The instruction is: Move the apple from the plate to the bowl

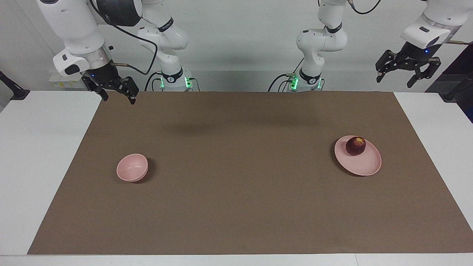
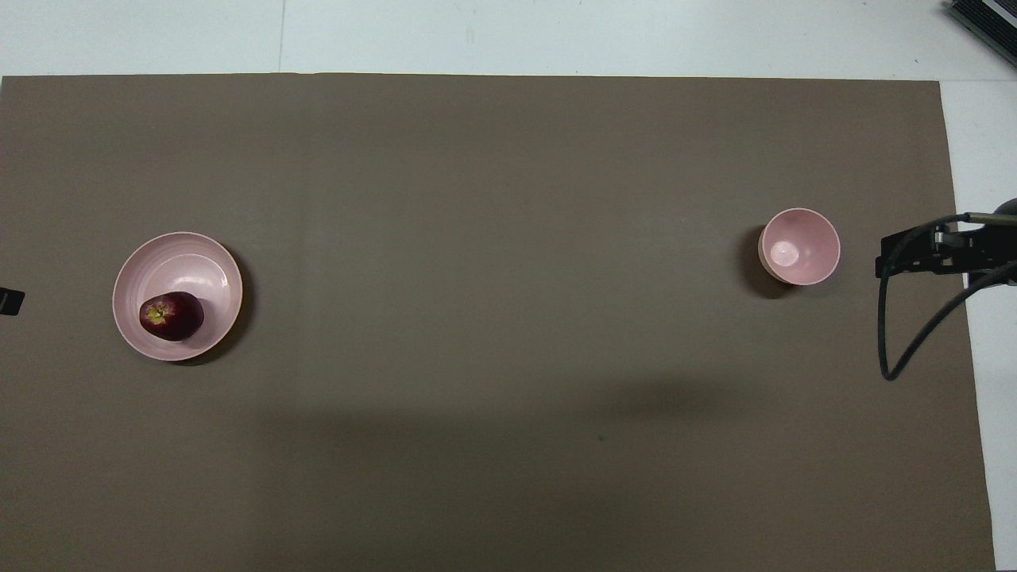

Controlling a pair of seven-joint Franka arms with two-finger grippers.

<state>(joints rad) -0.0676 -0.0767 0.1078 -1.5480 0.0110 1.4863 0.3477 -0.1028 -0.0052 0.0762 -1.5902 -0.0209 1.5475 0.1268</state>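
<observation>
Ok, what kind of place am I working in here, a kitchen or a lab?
Most likely a robot lab bench, not a kitchen: a white table with a brown mat, two arm bases bolted at its edge, and only a plate, apple and bowl as props.

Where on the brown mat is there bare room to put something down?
The whole stretch of brown mat between the bowl and the plate is bare. Only the plate's side nearer the robots is taken, by the apple.

Dark red apple (image 1: 355, 146) on pale pink plate (image 1: 366, 164), robot-side edge; small pink bowl (image 1: 132, 167) upright, well apart
</observation>
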